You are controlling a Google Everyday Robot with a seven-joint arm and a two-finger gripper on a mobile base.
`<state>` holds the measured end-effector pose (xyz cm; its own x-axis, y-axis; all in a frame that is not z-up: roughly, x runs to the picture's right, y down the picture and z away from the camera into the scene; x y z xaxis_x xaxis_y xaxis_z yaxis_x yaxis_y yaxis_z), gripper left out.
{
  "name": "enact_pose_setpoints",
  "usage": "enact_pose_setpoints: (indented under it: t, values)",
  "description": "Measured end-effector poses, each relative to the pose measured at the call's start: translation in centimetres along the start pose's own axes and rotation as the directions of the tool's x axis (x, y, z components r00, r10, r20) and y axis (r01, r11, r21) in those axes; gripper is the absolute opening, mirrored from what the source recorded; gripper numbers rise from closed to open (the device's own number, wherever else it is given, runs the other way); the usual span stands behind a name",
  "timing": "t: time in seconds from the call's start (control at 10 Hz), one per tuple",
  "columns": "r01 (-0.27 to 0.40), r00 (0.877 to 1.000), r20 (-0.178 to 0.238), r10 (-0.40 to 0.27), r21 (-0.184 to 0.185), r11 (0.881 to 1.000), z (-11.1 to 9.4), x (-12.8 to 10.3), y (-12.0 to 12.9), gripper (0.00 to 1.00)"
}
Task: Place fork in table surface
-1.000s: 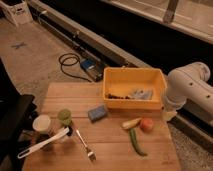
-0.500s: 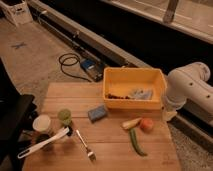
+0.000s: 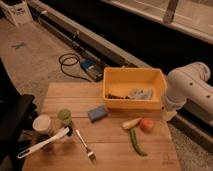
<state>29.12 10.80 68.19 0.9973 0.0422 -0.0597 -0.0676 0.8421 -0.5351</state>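
I see the fork (image 3: 85, 145) flat on the table surface (image 3: 112, 152), my gripper in frame on the white arm (image 3: 187, 87), fingers spread.

The arm (image 3: 189, 89) is glossy white, made of fat, rounded tubular segments that meet at a bulbous joint (small dark dots, perhaps screw recesses, speckle its housing). A smooth white cap rounds off its lower end. The gripper is in view.
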Motion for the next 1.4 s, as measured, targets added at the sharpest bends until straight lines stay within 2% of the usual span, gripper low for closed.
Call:
enact_pose_setpoints:
  t: [0.2,0.3,0.5,0.6,0.7,0.8,0.9,1.0,1.1,1.3,1.4]
  values:
    - [0.015,1.000,-0.015,-0.014,0.018,1.000,-0.2,-0.1,0.1,0.65]
    - [0.075,0.997,-0.035,-0.074,0.031,0.997,-0.3,-0.8,0.1,0.65]
    - [0.240,0.970,-0.049,-0.238,0.043,0.970,-0.5,-3.9,0.3,0.65]
    - [0.342,0.939,-0.053,-0.339,0.052,0.938,-0.6,-5.9,0.7,0.65]
    - [0.463,0.886,-0.055,-0.461,0.057,0.884,-0.4,-8.5,1.3,0.65]
    - [0.526,0.850,-0.058,-0.523,0.064,0.848,-0.4,-10.2,1.6,0.65]
    - [0.590,0.807,-0.060,-0.587,0.075,0.804,-0.5,-12.1,2.1,0.65]
    - [0.682,0.731,-0.058,-0.679,0.095,0.726,-0.7,-15.1,3.2,0.65]
    - [0.734,0.678,-0.058,-0.733,0.107,0.671,-0.8,-16.8,3.8,0.65]
    - [0.843,0.532,-0.056,-0.845,0.126,0.522,-0.9,-20.2,6.0,0.65]
    - [0.863,0.498,-0.058,-0.865,0.131,0.488,-1.0,-20.8,6.5,0.65]
